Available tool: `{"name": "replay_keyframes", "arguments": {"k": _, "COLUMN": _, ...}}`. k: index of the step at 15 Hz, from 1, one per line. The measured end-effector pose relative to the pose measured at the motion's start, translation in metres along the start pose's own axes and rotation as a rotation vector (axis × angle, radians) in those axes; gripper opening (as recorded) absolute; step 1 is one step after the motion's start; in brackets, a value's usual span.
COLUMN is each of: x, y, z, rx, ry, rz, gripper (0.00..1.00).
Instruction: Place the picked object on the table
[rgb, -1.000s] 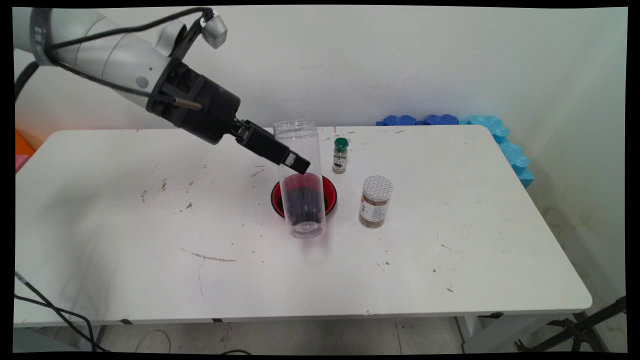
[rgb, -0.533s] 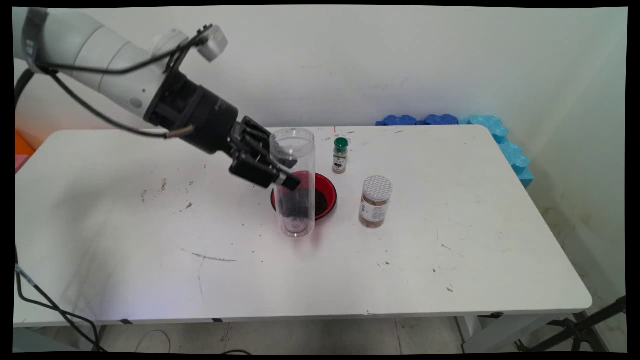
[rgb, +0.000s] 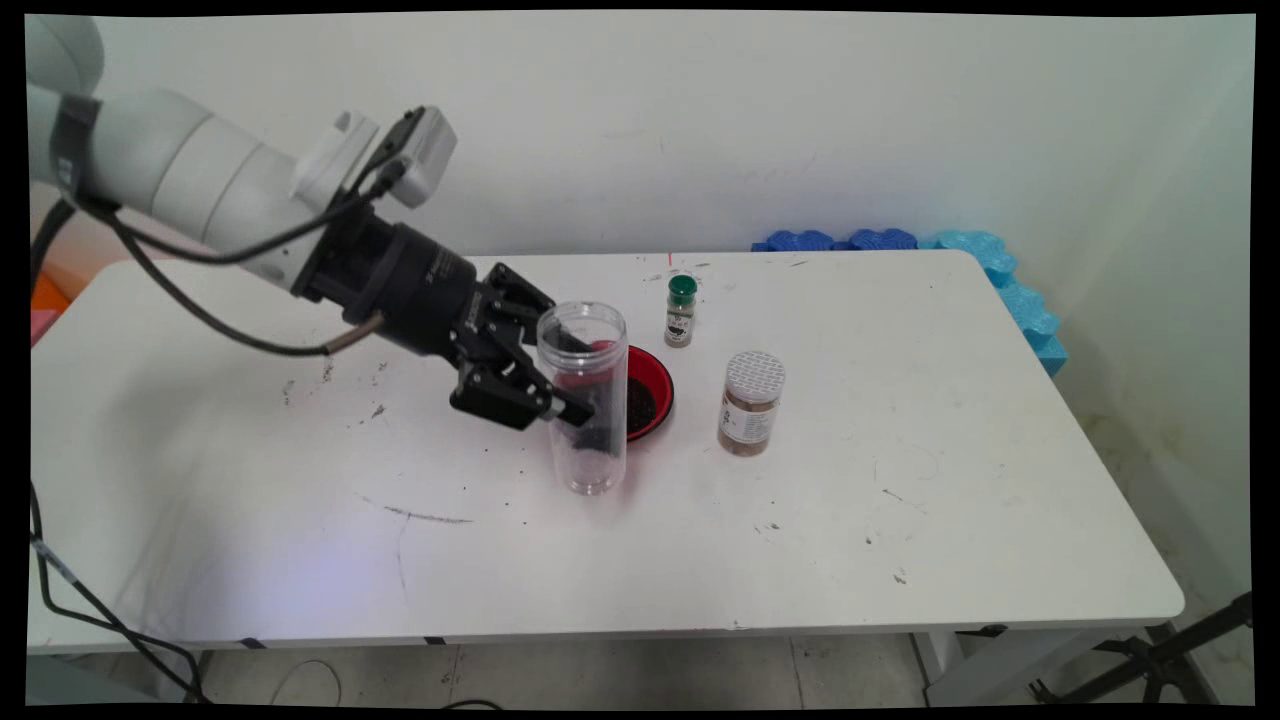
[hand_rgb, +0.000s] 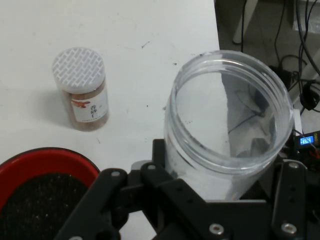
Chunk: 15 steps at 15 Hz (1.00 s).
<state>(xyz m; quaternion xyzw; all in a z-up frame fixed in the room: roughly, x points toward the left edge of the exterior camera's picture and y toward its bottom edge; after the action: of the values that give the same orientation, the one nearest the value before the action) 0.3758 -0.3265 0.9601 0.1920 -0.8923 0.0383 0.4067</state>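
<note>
A tall clear plastic jar (rgb: 583, 400) stands upright and open-topped just in front of the red bowl (rgb: 650, 385), which holds dark grains. My gripper (rgb: 572, 405) comes in from the left and is shut on the jar's middle. Whether the jar's base rests on the table or hangs just above it, I cannot tell. In the hand view the jar (hand_rgb: 200, 150) and its open mouth sit between the black linkage of my gripper (hand_rgb: 220, 197). There the red bowl (hand_rgb: 35, 162) is at the lower left.
A brown spice jar (rgb: 750, 403) with a white lid stands right of the bowl, and it appears in the hand view as the spice jar (hand_rgb: 82, 97). A small green-capped bottle (rgb: 680, 311) stands behind the bowl. Blue foam pieces (rgb: 900, 242) lie at the table's back right corner.
The hand has come down and toward the near left with the clear jar. The wrist has turned, and the jar now sits lower and more upright in front of the bowl.
</note>
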Motion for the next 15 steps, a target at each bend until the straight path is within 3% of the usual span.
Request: {"name": "replay_keyframes", "arguments": {"k": 15, "x": -0.075, "y": 0.006, "z": 0.050, "rx": 0.030, "ry": 0.030, "rz": 0.001, "gripper": 0.00}}
